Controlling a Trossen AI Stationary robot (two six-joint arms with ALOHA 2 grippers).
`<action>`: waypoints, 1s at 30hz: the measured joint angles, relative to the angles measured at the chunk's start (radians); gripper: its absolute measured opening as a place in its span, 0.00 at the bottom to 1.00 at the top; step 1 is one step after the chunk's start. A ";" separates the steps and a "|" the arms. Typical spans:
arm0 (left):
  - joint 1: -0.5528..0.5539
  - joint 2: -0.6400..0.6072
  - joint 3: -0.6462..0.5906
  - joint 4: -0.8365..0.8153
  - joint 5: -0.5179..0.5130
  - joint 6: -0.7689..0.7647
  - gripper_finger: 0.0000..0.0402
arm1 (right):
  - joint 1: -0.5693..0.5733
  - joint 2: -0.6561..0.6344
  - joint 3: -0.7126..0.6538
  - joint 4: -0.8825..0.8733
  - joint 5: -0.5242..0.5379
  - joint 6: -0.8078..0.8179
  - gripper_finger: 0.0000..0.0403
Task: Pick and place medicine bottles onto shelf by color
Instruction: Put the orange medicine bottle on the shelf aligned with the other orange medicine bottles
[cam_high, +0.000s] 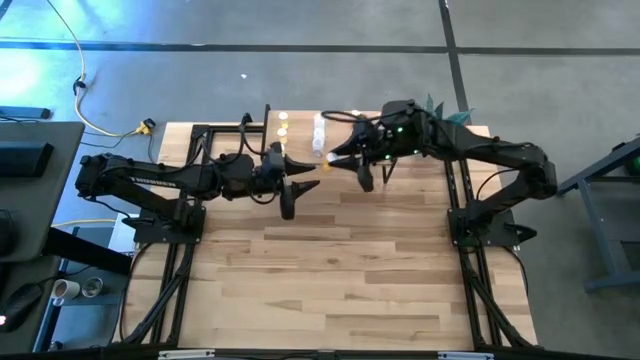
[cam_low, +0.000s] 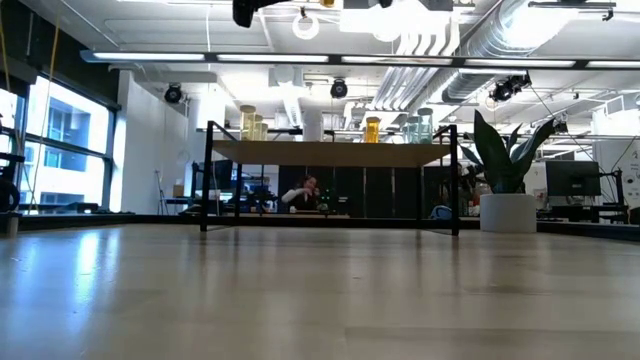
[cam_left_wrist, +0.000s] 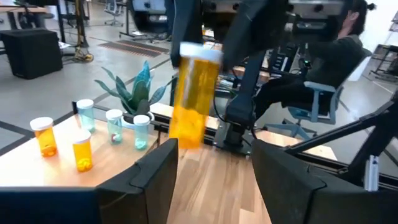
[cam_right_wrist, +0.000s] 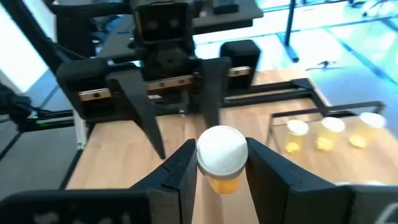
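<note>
A yellow-orange medicine bottle (cam_left_wrist: 191, 99) with a white cap hangs in the air in front of the shelf (cam_low: 335, 153), with my right gripper (cam_right_wrist: 222, 163) shut on it. My left gripper (cam_left_wrist: 214, 177) faces it from the table's left. It is open, its two fingers apart with the bottle beyond their tips, touching nothing. On the shelf stand orange bottles (cam_left_wrist: 43, 137) and pale green ones (cam_left_wrist: 114, 124); in the right wrist view, yellow ones (cam_right_wrist: 329, 134) stand there too. My right gripper pinches the bottle's white cap (cam_right_wrist: 222, 149) between its two fingers, one on each side. The fingers come from the table's right, slanting down. The bottle hangs below the cap, roughly upright and slightly tilted, clear of the table.
A potted green plant (cam_low: 505, 165) stands at the shelf's right end. Black frame rails (cam_high: 462, 190) run along both sides of the wooden tabletop (cam_high: 330, 280). A person sits at a desk in the room behind the shelf (cam_low: 305, 192).
</note>
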 joint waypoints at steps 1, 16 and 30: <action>0.000 0.000 0.000 0.000 -0.009 0.000 0.48 | -0.007 -0.008 0.000 -0.011 0.008 -0.005 0.26; 0.008 0.000 0.000 0.000 -0.022 0.000 0.49 | -0.151 -0.215 0.000 -0.226 0.192 -0.087 0.26; 0.021 0.000 0.000 0.000 -0.022 0.000 0.49 | -0.183 -0.362 -0.469 0.072 0.283 -0.004 0.26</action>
